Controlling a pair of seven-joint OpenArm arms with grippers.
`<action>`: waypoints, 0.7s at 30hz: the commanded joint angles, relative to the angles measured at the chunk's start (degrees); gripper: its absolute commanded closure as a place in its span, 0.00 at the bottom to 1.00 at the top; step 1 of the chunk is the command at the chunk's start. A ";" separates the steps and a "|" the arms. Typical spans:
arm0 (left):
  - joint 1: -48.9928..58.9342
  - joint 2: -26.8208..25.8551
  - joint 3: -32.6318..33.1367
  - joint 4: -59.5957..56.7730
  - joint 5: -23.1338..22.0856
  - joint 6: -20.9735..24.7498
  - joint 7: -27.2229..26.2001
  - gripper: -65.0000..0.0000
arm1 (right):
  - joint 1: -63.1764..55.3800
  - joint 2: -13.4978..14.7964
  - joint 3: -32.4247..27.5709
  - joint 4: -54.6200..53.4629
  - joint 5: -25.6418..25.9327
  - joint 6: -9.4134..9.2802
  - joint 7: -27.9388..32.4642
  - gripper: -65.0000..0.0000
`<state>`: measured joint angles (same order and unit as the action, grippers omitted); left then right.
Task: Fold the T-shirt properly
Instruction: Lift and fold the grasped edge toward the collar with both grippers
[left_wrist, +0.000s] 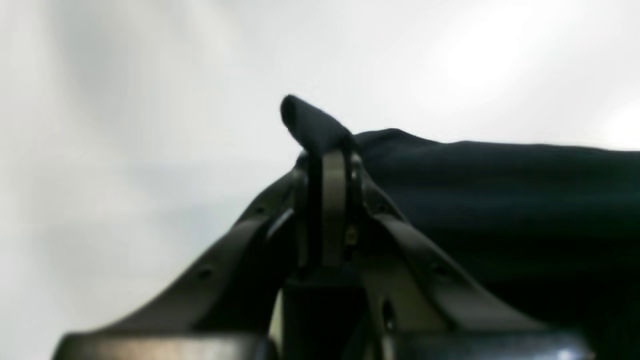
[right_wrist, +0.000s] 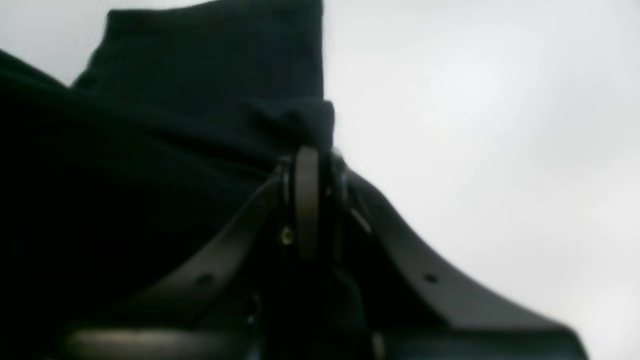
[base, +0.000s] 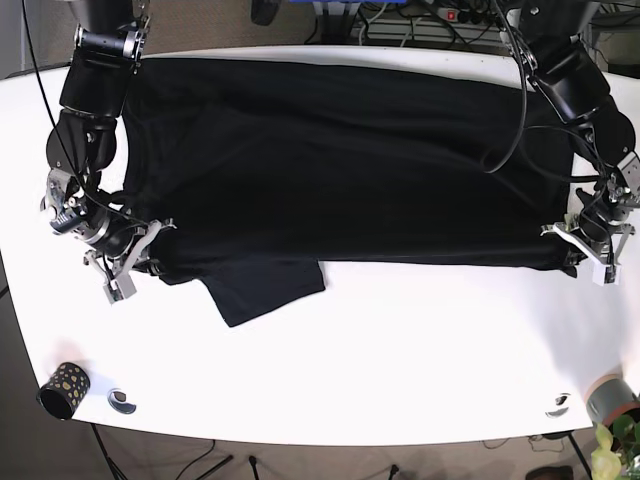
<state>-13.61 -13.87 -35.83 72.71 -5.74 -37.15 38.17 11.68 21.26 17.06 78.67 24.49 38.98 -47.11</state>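
Observation:
A black T-shirt (base: 340, 170) lies spread across the white table (base: 400, 350), one sleeve (base: 265, 288) sticking out toward the front. On the right of the base view, my left gripper (base: 574, 252) is shut on the shirt's front right corner. In the left wrist view the left gripper (left_wrist: 327, 152) pinches a tuft of the dark T-shirt (left_wrist: 500, 200). At the shirt's front left edge my right gripper (base: 150, 258) is likewise shut on fabric. Seen from the right wrist, the right gripper (right_wrist: 312, 155) has the T-shirt (right_wrist: 150, 150) bunched between its fingers.
A small black cup with gold dots (base: 62, 388) and a small round piece (base: 122, 401) sit at the front left corner. Another round piece (base: 558, 404) and a grey pot (base: 610, 398) are at the front right. Cables (base: 420, 20) run behind the table.

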 joint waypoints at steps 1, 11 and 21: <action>-0.24 -0.42 -0.87 4.00 -0.46 0.00 0.20 1.00 | -0.30 0.94 1.97 4.53 0.43 -0.08 -0.67 1.00; 6.97 2.31 -0.87 18.33 -0.46 0.00 6.44 1.00 | -9.79 0.50 6.37 18.34 0.87 -0.08 -7.00 1.00; 15.14 3.27 -0.96 26.33 -0.46 -2.02 10.66 1.00 | -19.90 -2.75 10.68 28.97 0.61 -0.08 -8.93 1.00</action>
<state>1.32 -9.74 -36.56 97.12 -6.15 -39.11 48.71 -7.81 18.06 27.40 105.62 24.64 39.00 -57.04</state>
